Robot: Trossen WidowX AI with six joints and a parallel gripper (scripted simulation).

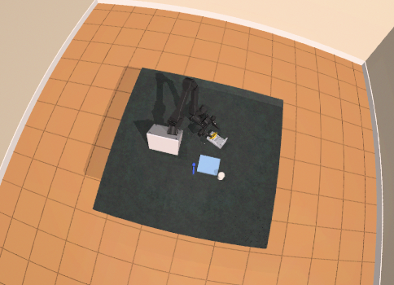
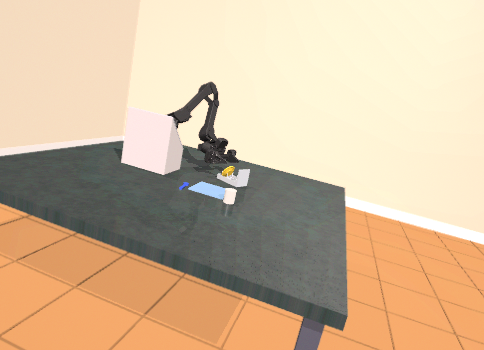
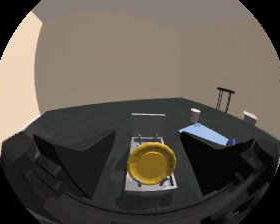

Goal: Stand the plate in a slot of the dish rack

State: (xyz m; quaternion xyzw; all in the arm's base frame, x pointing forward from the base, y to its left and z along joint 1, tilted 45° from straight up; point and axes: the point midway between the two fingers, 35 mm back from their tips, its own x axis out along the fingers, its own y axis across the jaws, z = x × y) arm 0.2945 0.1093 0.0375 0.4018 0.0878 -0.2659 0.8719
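The yellow plate [image 1: 213,135] [image 2: 228,171] [image 3: 151,163] stands tilted on edge in the near part of the grey dish rack [image 1: 220,142] [image 2: 244,178] [image 3: 148,123], its broad face towards the wrist camera. It leans clearly off vertical. Small rails show beside and above it in the wrist view; its lower edge in the slot is hard to make out. My gripper [image 1: 210,132] [image 3: 149,135] is open, one finger on each side of the plate, with a gap between each finger and the rim. Nothing is held.
A light blue flat sheet [image 1: 208,164] [image 2: 205,189] [image 3: 203,133] lies near the rack, with a white cup [image 1: 221,176] [image 2: 230,196] [image 3: 195,115] at its corner and a small blue object [image 1: 194,168] [image 2: 184,186] beside it. A large white box [image 1: 164,144] [image 2: 150,143] stands by the arm.
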